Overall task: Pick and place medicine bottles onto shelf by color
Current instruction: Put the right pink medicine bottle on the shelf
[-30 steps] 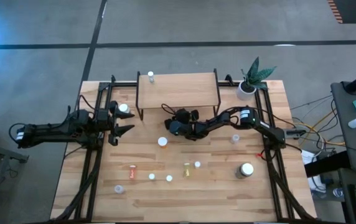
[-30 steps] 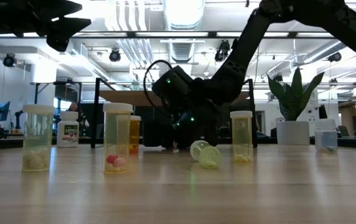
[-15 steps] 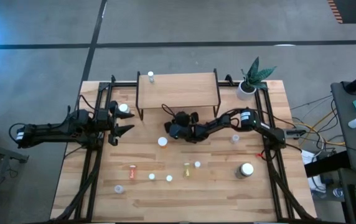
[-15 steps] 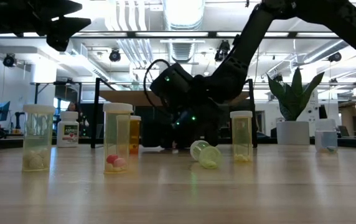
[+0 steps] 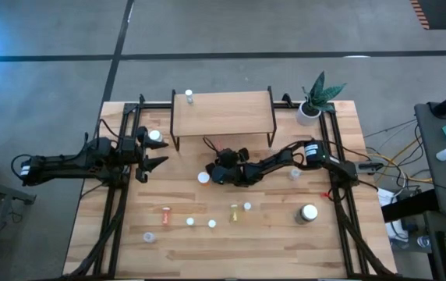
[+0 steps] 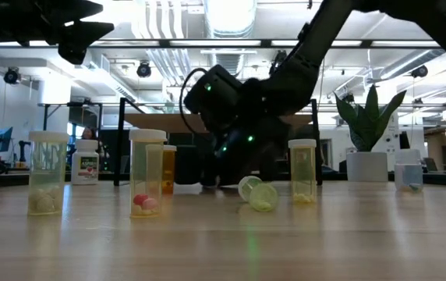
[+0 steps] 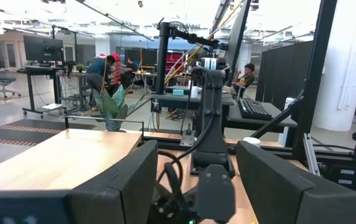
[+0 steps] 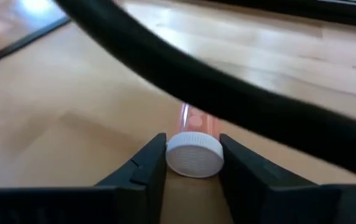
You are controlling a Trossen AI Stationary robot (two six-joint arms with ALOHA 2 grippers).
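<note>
A small bottle with a white cap and an orange-pink body [image 5: 203, 177] is held tipped over in my right gripper, in front of the shelf [image 5: 223, 113]. My right gripper [image 5: 211, 175] is low over the table, closed on the bottle's cap [image 8: 193, 152], holding it between its two fingertips. One white-capped bottle [image 5: 189, 95] stands on the shelf's far left corner. My left gripper [image 5: 154, 162] hovers open above the table's left side, its fingers wide apart in the left wrist view [image 7: 196, 186], holding nothing. My right gripper's fingers [image 8: 156, 158] press on either side of the bottle's white cap [image 8: 193, 152], coming in nearly level from the table's right.
Several small bottles [image 5: 211, 223] stand or lie toward the near edge. A larger white-capped one [image 5: 309, 212] and a clear one [image 5: 294, 173] stand at the right. A white bottle [image 5: 154, 135] stands by my left gripper. A potted plant [image 5: 310, 109] is in the far right corner.
My right gripper has moved from just in front of the shelf toward the table's near edge, carrying the orange-pink bottle along. The bottle has moved with the gripper. The gap between the fingers looks unchanged.
</note>
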